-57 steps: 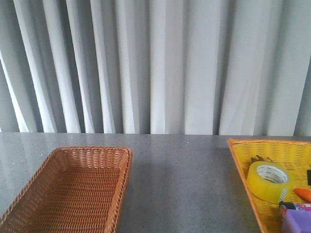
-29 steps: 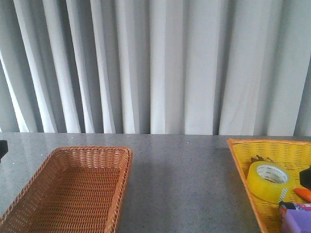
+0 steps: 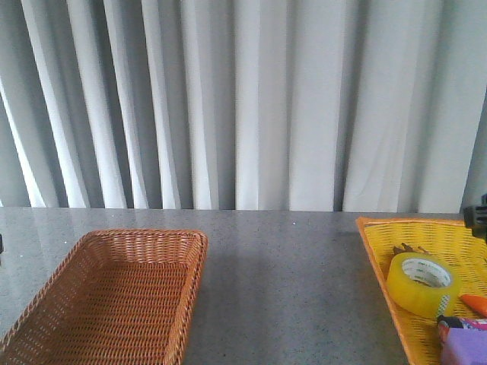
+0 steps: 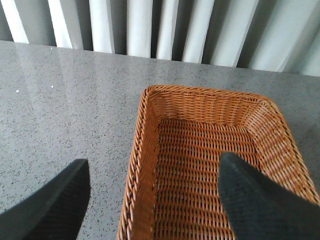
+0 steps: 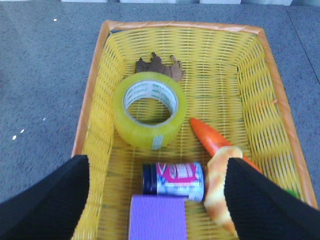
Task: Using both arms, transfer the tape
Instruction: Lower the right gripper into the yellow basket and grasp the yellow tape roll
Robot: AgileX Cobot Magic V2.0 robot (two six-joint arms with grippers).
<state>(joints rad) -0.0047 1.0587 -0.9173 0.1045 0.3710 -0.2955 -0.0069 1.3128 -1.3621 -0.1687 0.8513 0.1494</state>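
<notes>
— right gripper (image 5: 155,200) hangs over the yellow basket (image 5: 95,80), jaws spread wide with nothing between them. does that match what you see?

— yes. left gripper (image 4: 150,200) is just as wide and empty, hovering over the near end of the brown wicker basket (image 4: 145,150), one finger outside the rim, the other over its floor.

— and the tape (image 5: 150,110)?

— lying flat on the yellow basket's floor, hole pointing straight up, so its axis is vertical. it sits ahead of the right gripper's fingers, toward the far end of the basket and closer to one long wall than the other.

— so the right arm is the nearer one.

— by a long way. in the front view the tape (image 3: 421,284) is at the right edge and the brown basket at the left, with bare grey table (image 3: 289,289) between.

— room around it?

— tight on the near side. a small can (image 5: 174,181) and a purple block (image 5: 157,220) lie between gripper and tape, and an orange carrot-like toy (image 5: 212,137) comes close to the roll's side. a brown leaf-shaped scrap (image 5: 160,67) touches its far edge. the open space is above the roll and in the far right part of the basket, so i'd judge a descent from above, one finger into the hole, suits best.

— and the handover?

— the bare table in the middle looks like the free space for it.
</notes>
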